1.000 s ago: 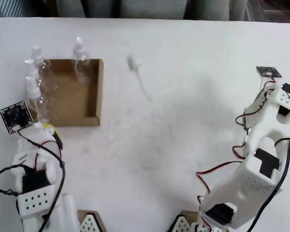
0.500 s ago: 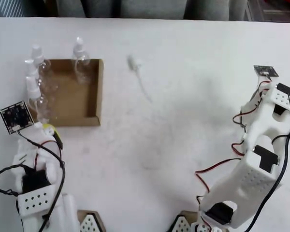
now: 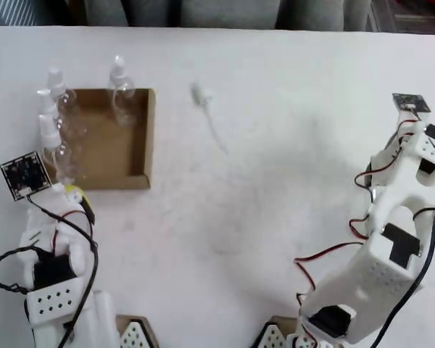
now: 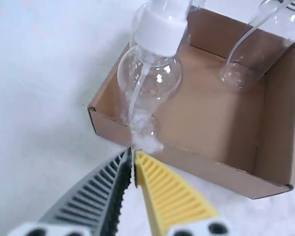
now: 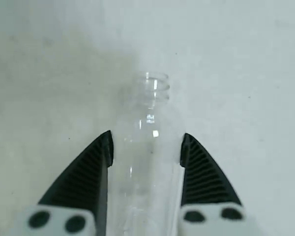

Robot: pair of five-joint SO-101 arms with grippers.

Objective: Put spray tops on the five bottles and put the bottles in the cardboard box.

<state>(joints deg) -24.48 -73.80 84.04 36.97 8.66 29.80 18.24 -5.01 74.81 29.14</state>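
- Right wrist view: my right gripper has its black fingers pressed on both sides of a clear bottle, whose threaded neck is bare.
- My left gripper has its grey and yellow fingers together, tips just beside the cardboard box's near wall.
- Behind that wall a capped bottle sits in the box corner.
- On the high view, a loose spray top lies on the table, well apart from the box.

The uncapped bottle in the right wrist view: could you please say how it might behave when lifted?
The clear bottle looks empty and thin-walled, so it is probably light and squashable under a tight squeeze. Its smooth round sides in the right pincer may slip or twist. Laid down, it would likely roll.
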